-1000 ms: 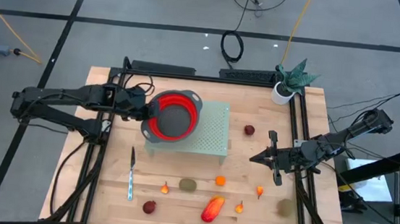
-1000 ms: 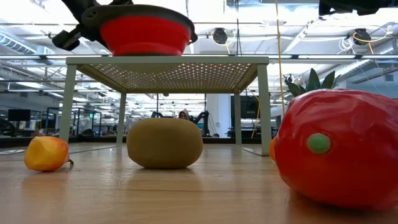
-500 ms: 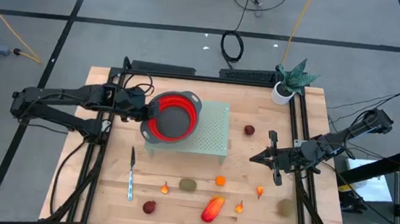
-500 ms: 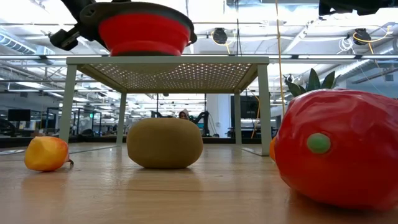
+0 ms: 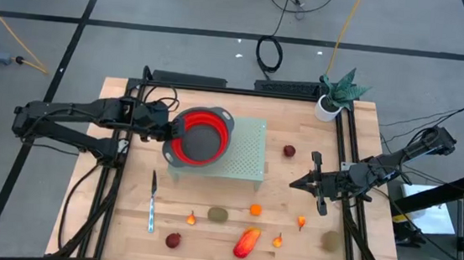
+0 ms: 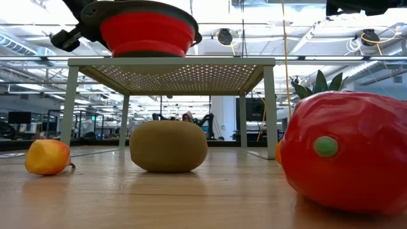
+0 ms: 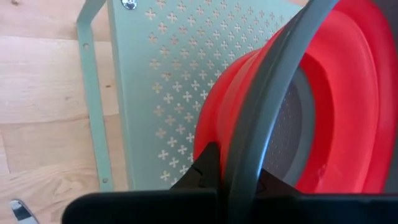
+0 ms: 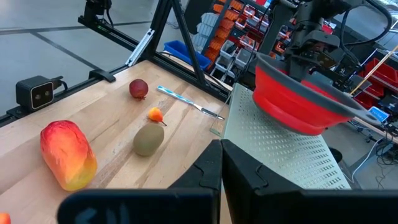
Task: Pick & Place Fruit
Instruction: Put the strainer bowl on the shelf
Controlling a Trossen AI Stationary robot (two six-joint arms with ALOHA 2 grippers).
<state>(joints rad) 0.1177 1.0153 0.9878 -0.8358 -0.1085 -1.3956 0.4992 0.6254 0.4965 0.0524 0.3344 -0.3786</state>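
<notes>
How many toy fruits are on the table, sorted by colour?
Dark-red round fruits: 2
Brown-green oval fruits: 2
Small orange fruits: 4
Long red-orange fruit: 1
Total: 9

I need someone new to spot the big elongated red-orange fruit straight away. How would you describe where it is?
Start at the pale green perforated stand mid-table, with the red bowl on it. Go to the table's near edge, where small fruits lie in a loose row. The red-orange fruit lies below the kiwi-like brown-green oval; it is the longest and largest piece there.
</notes>
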